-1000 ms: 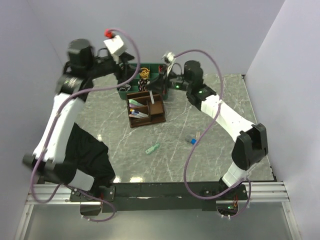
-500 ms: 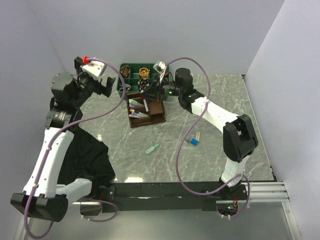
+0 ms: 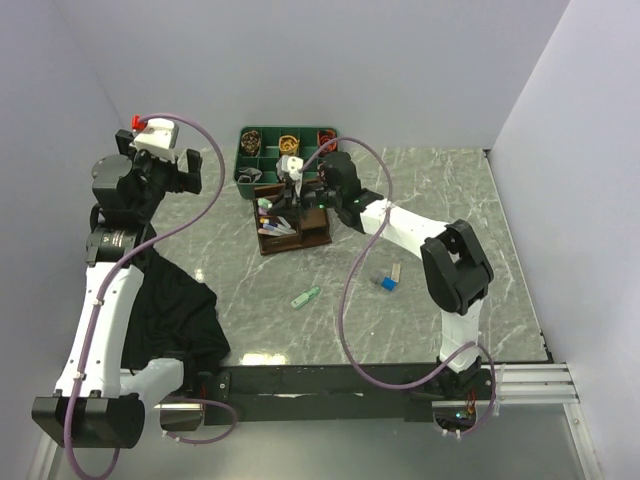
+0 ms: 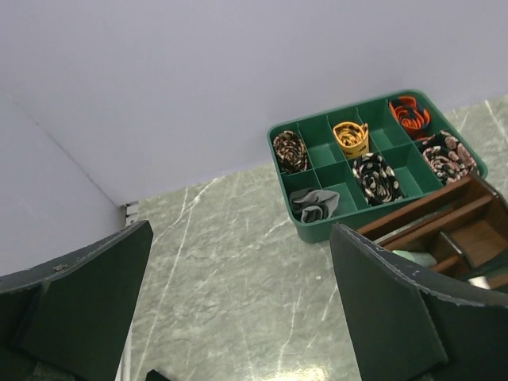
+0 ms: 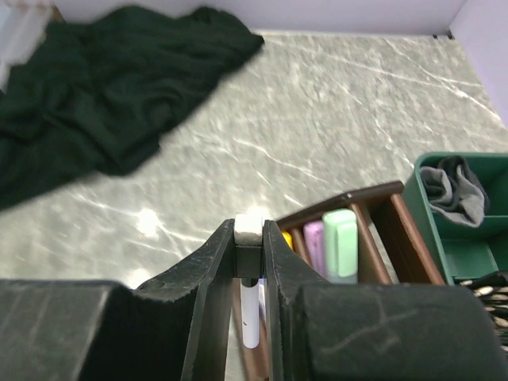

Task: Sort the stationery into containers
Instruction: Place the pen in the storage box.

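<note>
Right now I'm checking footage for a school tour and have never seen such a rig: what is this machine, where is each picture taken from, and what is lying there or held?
It is a left arm and a right arm bolted at the near edge of a marbled table. The wide picture looks down from above and behind them; the other two come from a camera on each wrist. The left gripper is open and empty. The right gripper is shut on a white pen, held over a dark brown desk organiser with pastel markers inside. Behind it sits a green tray of rolled fabric. Loose on the table: a mint-green clip, a small blue item beside a pale bar, and a black cloth.
</note>
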